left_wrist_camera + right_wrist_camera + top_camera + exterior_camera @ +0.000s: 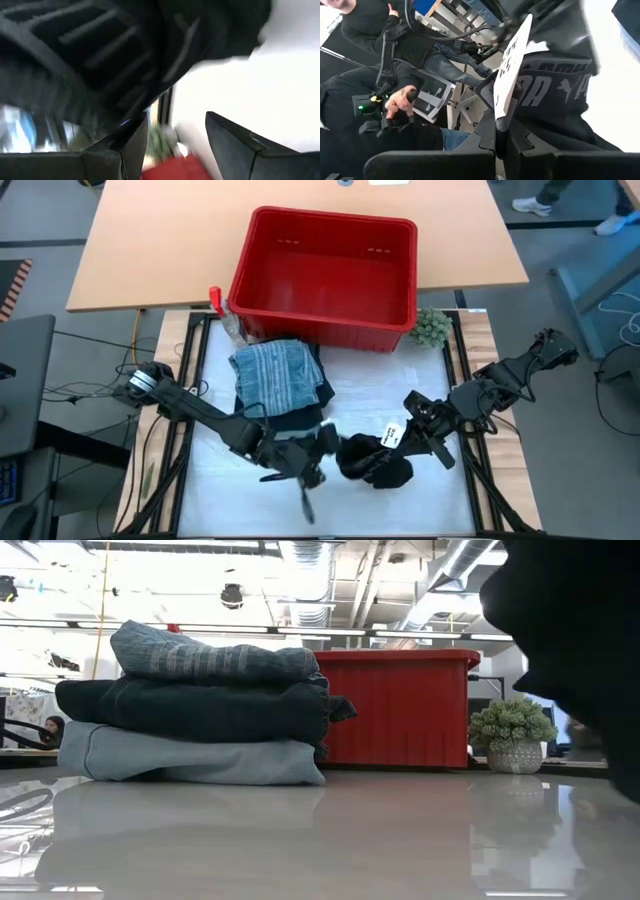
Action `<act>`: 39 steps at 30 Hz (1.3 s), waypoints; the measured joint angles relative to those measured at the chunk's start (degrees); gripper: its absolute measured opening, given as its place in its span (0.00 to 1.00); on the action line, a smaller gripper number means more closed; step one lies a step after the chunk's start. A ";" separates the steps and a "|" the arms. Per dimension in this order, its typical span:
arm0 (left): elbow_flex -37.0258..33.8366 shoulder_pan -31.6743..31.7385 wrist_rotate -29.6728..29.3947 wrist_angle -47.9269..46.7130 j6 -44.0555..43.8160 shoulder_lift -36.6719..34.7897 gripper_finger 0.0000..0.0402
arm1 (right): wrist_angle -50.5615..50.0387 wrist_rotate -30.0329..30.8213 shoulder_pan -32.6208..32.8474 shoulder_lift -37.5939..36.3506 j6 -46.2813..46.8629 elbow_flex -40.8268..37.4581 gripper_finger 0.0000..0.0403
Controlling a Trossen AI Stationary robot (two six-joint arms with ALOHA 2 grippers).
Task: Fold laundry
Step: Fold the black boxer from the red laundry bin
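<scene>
Two tools work at the near edge of the white worktop (pixel 400 380), one on either side of a crumpled black garment (pixel 372 460). The right tool (pixel 397 436) is clamped tight on that garment's waistband, beside the white tag (pixel 392 435); its wrist view shows the tag (pixel 512 62) standing up by the closed fingers, with the black waistband and its pale lettering just behind. The left tool (pixel 322 442) sits at the garment's other side, its fingers (pixel 235 145) parted about halfway; dark cloth fills much of its wrist view beyond them, but whether it grips that cloth I cannot tell. In the low view the black garment (pixel 580 630) hangs large and dark at the near right.

Farther back, near the middle of the worktop, stands a folded stack of laundry: a light blue piece (pixel 190 755) at the bottom, a dark navy one (pixel 190 710) on it, and a grey-blue striped one (pixel 215 658) on top. From above only the striped piece (pixel 275 372) and the navy edge (pixel 305 418) under it show.

Beyond the stack a red basket (pixel 325 320) sits at the far edge, with a small green potted plant (pixel 431 326) just beside its right corner.

Past the worktop, the right wrist view shows a seated person in dark clothes, a hand (pixel 400 102) on a control handle.
</scene>
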 joint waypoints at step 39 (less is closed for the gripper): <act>0.00 -1.05 9.67 1.58 6.89 -1.63 0.47 | 0.24 -1.42 0.26 0.00 -0.01 0.00 0.08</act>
